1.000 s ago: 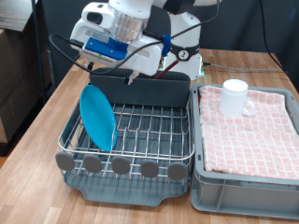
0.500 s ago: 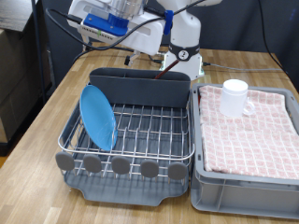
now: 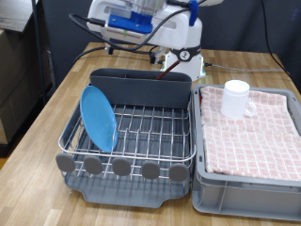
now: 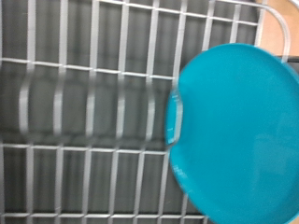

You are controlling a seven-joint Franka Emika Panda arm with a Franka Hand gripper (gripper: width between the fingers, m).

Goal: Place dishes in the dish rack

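Note:
The light-blue plate stands on edge in the left part of the silver wire dish rack. It fills one side of the wrist view, over the rack's wires. The white mug sits on the pink-checked cloth at the exterior view's right. My gripper is high above the rack's back, over the dark grey caddy. Nothing shows between its fingers, and they are not in the wrist view. The wooden spoon is not in view.
The pink-checked cloth lies on a grey plastic crate right of the rack. Grey round tabs and a grey tray line the rack's front. The robot base stands behind the caddy. The wooden table extends to the left.
My gripper has risen from just above the caddy to high over the rack. The plate stays standing in the rack and the mug has not moved.

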